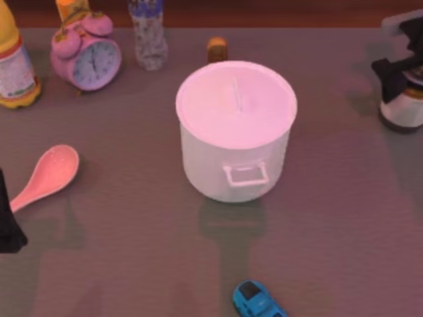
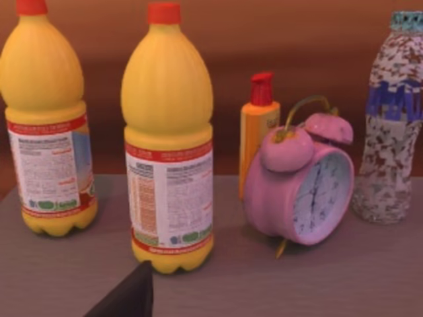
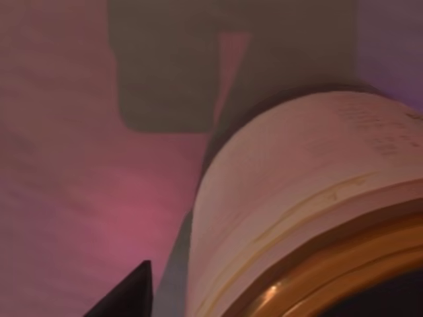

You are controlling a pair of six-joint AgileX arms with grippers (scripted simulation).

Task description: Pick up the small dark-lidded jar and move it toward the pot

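The small dark-lidded jar stands at the far right of the table, its white label and dark base showing. My right gripper hangs right over its top and hides the lid. In the right wrist view the jar fills the lower right of the frame, with white label, orange-brown band and dark lid edge. One dark finger sits beside the jar with a small gap, so the right gripper is open around it. The big white pot with flat lid and side handle stands mid-table, well left of the jar. My left gripper is parked open at the left edge.
Along the back left stand a yellow bottle, a pink alarm clock and a clear slim bottle. A small orange thing sits behind the pot. A pink spoon lies at the left and a blue toy car near the front edge.
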